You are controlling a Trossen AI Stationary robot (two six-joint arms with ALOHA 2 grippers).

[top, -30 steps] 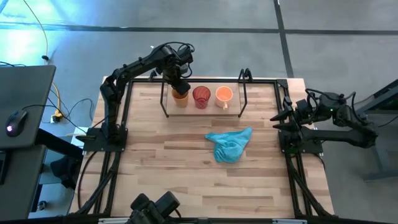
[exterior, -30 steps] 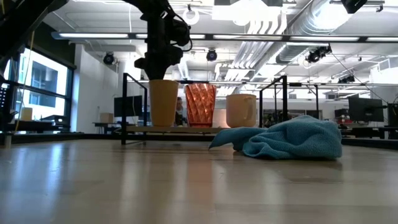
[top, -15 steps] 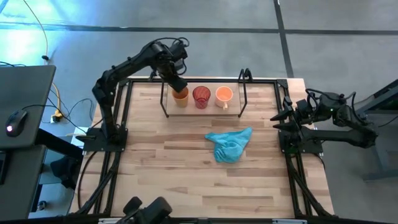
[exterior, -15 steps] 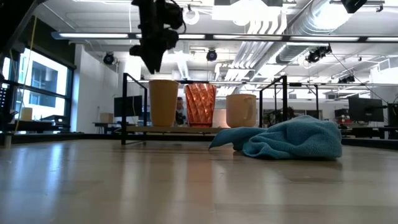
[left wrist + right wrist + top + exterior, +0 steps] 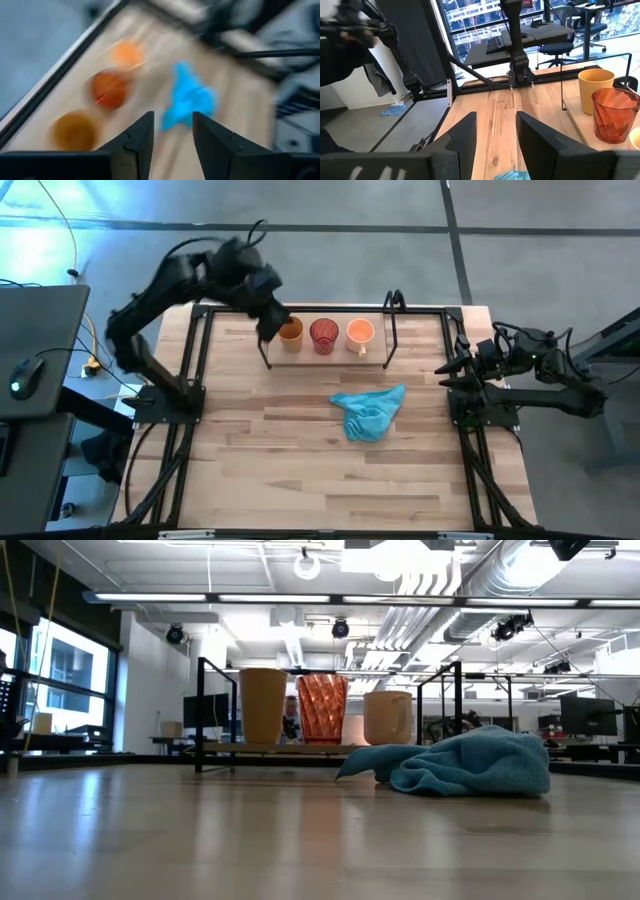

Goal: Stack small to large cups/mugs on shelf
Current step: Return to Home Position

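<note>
Three cups stand upright in a row on the shelf, a light-wood board in a black rod frame. They are the yellow-orange cup, the red ribbed cup and the light orange mug. My left gripper is open and hangs in the air just left of the yellow-orange cup, touching nothing. It does not show in the low view. My right gripper waits open at the table's right edge.
A crumpled turquoise cloth lies on the tabletop in front of the shelf, toward its right end. The black table frame runs along the left and right edges. Bare wood lies on the near half.
My left gripper has come up off the yellow-orange cup's rim, risen out of the low view and swung back toward the table's left edge. The cup stays upright on the shelf where it stood. The right arm has kept still.
</note>
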